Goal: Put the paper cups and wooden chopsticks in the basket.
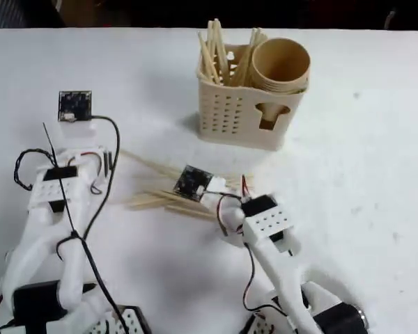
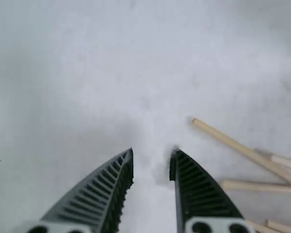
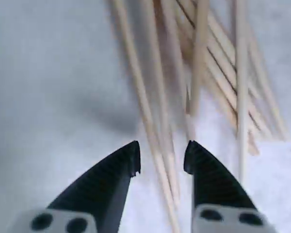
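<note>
A cream slotted basket (image 1: pixel 240 115) stands at the back of the white table. It holds stacked paper cups (image 1: pixel 282 66) and several upright wooden chopsticks (image 1: pixel 219 50). More chopsticks (image 1: pixel 157 198) lie loose in a fan mid-table. My right gripper (image 3: pixel 162 147) is low over this pile, open, with two or three chopsticks (image 3: pixel 157 121) running between its fingertips. My left gripper (image 2: pixel 153 155) hovers open over bare table just left of the pile, nothing between its fingers. One chopstick tip (image 2: pixel 199 124) lies close to it. In the high view the left gripper's dark fingers (image 1: pixel 109 163) point toward the back of the table.
The right arm's wrist board (image 1: pixel 193 182) covers part of the pile from above. Cables (image 1: pixel 90 209) trail over the left arm. Bare white tabletop (image 1: pixel 362 181) stretches to the right of the basket and in front of it.
</note>
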### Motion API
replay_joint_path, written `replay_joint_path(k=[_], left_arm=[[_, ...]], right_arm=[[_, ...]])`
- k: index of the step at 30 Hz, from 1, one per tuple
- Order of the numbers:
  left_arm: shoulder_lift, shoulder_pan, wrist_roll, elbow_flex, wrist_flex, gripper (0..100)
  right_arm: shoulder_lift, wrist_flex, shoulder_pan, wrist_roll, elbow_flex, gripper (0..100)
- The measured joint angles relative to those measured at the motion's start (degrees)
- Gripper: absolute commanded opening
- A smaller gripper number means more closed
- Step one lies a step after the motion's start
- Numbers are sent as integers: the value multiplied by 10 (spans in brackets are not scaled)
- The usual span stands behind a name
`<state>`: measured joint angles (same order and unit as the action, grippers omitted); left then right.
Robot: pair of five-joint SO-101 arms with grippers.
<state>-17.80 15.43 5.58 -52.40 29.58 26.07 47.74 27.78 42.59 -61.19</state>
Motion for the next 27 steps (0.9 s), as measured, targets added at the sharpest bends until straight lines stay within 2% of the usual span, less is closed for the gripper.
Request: replay_joint_path(k=[10, 13, 15, 27], left_arm=[[0, 0, 0, 0, 0, 142], [0, 0, 0, 0, 0, 142], [0, 0, 0, 0, 0, 142], [0, 0, 0, 0, 0, 142]], right_arm=[[-80, -59, -1, 0, 6, 159], [-105, -58, -8, 0, 22, 103], [-107, -57, -9, 0, 26, 72], [-83, -54, -25, 0, 28, 50]])
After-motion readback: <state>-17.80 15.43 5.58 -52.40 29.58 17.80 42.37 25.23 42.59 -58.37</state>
